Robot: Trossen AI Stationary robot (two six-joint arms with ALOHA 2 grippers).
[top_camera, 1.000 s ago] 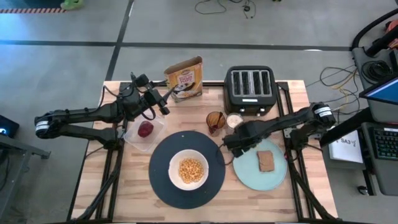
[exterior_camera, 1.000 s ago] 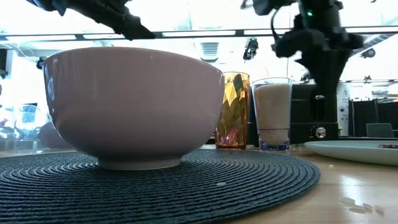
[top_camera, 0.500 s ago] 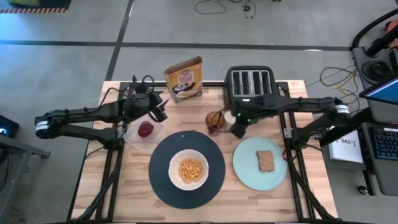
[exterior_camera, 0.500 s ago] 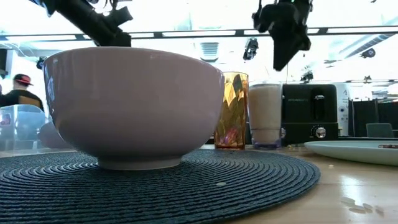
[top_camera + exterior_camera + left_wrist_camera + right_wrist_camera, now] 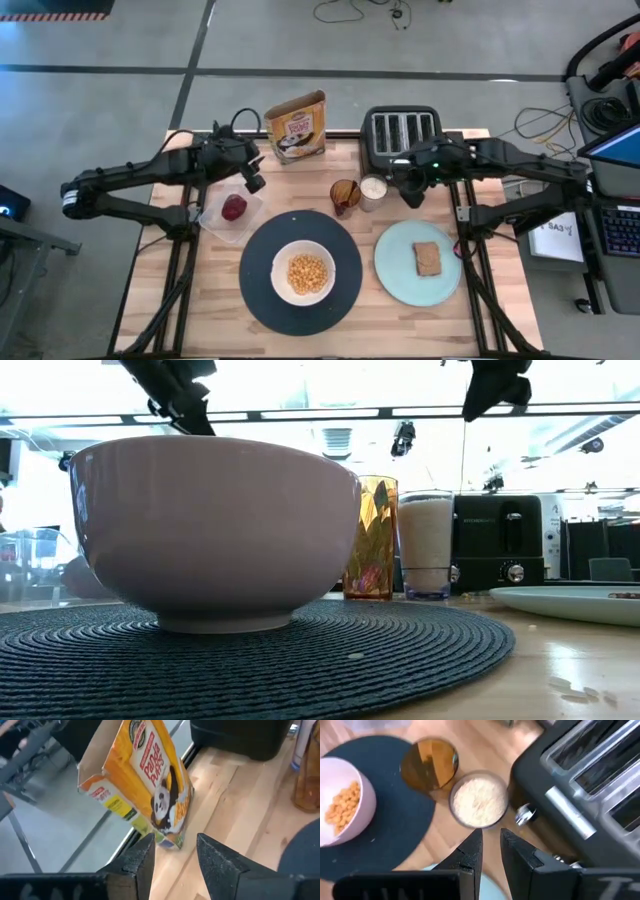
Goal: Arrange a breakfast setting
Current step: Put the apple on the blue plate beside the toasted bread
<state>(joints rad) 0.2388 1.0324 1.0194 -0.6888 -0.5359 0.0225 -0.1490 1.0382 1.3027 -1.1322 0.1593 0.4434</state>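
Note:
A white bowl [image 5: 303, 272] of yellow cereal sits on the large black round plate [image 5: 258, 295]. A brown toast slice [image 5: 427, 257] lies on the pale green plate [image 5: 398, 275]. The dark red fruit [image 5: 234, 206] lies in a clear tub [image 5: 214, 217]. The yellow-brown cereal box [image 5: 296, 126] stands at the far edge and also shows in the left wrist view [image 5: 145, 780]. My left gripper [image 5: 254, 176] [image 5: 175, 842] is open and empty, in the air between the tub and the box. My right gripper [image 5: 412, 192] [image 5: 491, 837] hangs narrowly open and empty in front of the toaster.
A black four-slot toaster [image 5: 401, 137] stands at the far right. An amber glass [image 5: 346, 194] and a glass of white stuff [image 5: 373, 190] stand side by side between the toaster and the black plate. Bare wood shows along the table's near edge.
My right gripper has risen from beside the green plate's left rim and gone toward the far edge past the two glasses, then right, to the front of the toaster. In the low view the white-filled glass stands a little farther back than a second ago.

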